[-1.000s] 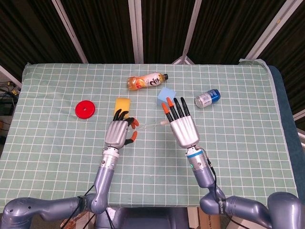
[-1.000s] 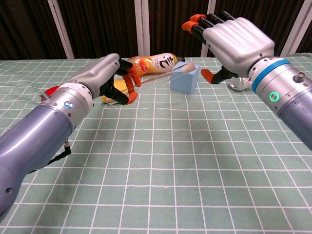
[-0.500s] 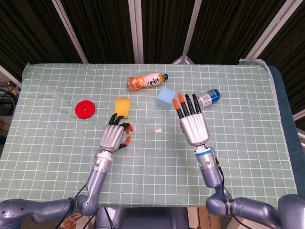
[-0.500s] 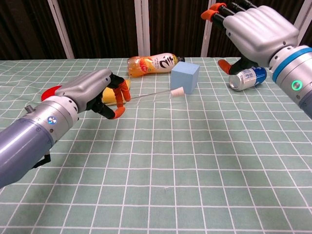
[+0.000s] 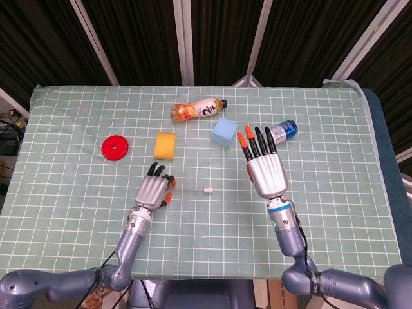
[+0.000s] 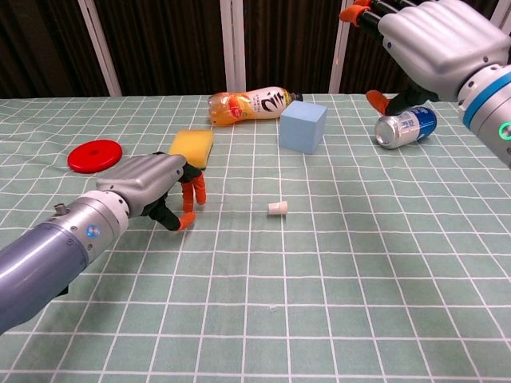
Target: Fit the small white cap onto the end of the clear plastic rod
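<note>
Both hands are holding nothing, left hand point(image 6: 156, 185) curled, right hand point(image 5: 265, 172) spread, so regrasping means pinching the cap point(image 6: 278, 208) squarely beside the barely visible rod.

Under your hands lies a matt green checked cloth point(image 5: 77, 212). Your left hand point(image 5: 153, 192) and right hand point(image 5: 266, 174) look like smooth brushed metal. Beyond the right hand's fingertips, the can point(image 6: 406, 128) gleams; beyond the left, the yellow sponge point(image 5: 165, 145) looks porous.

Checked green table point(image 5: 335, 212) carries cap point(image 5: 208, 190), bottle point(image 5: 199, 109), can point(image 5: 281, 131), sponge point(image 5: 165, 144), cube point(image 5: 224, 131) (blue), disc point(image 5: 115, 148).
</note>
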Robot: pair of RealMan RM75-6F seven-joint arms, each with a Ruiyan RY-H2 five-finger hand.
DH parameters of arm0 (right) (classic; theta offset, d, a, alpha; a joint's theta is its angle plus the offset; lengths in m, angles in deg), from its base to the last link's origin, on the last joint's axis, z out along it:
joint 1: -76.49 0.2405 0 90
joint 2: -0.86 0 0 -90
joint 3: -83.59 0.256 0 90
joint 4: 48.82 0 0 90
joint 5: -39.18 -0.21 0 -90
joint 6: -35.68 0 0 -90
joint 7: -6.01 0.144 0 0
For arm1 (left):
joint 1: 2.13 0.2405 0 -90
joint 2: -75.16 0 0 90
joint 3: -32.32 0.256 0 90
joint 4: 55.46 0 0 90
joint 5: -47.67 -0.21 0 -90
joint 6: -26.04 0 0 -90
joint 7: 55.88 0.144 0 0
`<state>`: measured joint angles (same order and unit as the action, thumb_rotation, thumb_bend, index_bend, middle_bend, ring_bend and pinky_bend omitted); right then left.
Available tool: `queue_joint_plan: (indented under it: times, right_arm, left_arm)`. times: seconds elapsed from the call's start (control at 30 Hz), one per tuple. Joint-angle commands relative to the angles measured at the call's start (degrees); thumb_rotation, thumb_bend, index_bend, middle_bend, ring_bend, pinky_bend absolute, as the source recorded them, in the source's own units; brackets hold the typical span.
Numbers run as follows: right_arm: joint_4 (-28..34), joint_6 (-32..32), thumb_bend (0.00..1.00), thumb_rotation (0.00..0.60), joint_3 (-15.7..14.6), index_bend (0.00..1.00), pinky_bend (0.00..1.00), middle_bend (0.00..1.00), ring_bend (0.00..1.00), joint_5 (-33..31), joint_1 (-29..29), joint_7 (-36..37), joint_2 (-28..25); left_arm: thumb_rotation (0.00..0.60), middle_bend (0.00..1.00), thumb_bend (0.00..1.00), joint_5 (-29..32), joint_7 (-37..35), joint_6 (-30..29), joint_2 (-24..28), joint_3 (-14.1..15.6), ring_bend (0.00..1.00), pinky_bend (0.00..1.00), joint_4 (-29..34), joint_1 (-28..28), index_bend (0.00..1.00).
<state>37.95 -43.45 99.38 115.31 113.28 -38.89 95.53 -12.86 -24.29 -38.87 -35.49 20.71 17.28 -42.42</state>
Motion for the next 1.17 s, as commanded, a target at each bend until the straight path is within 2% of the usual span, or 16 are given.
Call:
queue_joint_plan:
  times: [0.03,0.13,0.23,0.33,0.5,0.6,0.8,1.03,1.17]
  right_arm:
    - [0.8,-0.1,0.45,0.600,-0.4,0.00,0.00,0.00,0.00,0.0,-0.4,-0.1,-0.6]
    - [1.8,-0.5,0.45,0.600,-0.8,0.00,0.00,0.00,0.00,-0.2,-1.2,-0.2,-1.4]
    - [3.4,-1.1,0.45,0.600,-1.3,0.00,0.00,0.00,0.00,-0.8,-2.4,-0.4,-2.6]
    - [5.8,-1.9,0.45,0.600,-1.9,0.00,0.00,0.00,0.00,-1.7,-4.2,-0.2,-4.6]
    - [11.4,-2.8,0.41,0.600,-4.0,0.00,0.00,0.00,0.00,-4.2,-8.7,3.3,-9.8]
    - [14.8,-2.1,0.41,0.600,-6.5,0.00,0.00,0.00,0.00,-5.5,-12.2,7.7,-15.1]
    - [14.4,-2.8,0.40,0.600,-12.0,0.00,0.00,0.00,0.00,-2.7,-18.4,18.0,-23.1]
    - [14.3,-8.2,0.40,0.600,-15.5,0.00,0.00,0.00,0.00,0.4,-25.4,26.5,-28.1]
    - [13.0,-10.7,0.40,0.600,-16.6,0.00,0.00,0.00,0.00,2.9,-28.0,29.5,-29.3]
  left_arm:
    - [0.600,0.40,0.50,1.1,2.3,0.2,0.6,0.0,0.13,0.02,1.3,0.0,0.43]
    - [0.600,0.32,0.38,1.3,3.3,-0.8,1.7,-0.3,0.10,0.00,3.2,0.4,0.38]
    - [0.600,0.24,0.27,0.8,3.6,-2.1,4.2,-0.5,0.06,0.00,6.8,1.2,0.27]
    - [0.600,0.18,0.22,0.0,2.7,-4.1,7.7,-0.6,0.02,0.00,11.1,2.8,0.16]
    - [0.600,0.13,0.19,-3.1,-0.9,-7.9,14.6,0.4,0.00,0.00,18.3,6.5,0.13]
    - [0.600,0.12,0.19,-7.1,-4.2,-10.7,20.5,3.0,0.00,0.00,21.8,9.9,0.13]
    - [0.600,0.11,0.17,-13.7,-10.2,-17.7,28.6,8.3,0.00,0.00,22.1,17.0,0.13]
    - [0.600,0.09,0.16,-21.2,-16.7,-24.8,36.8,14.5,0.00,0.00,23.1,24.5,0.09]
    - [0.600,0.08,0.16,-24.3,-19.7,-27.8,39.3,16.5,0.00,0.00,22.0,27.5,0.09]
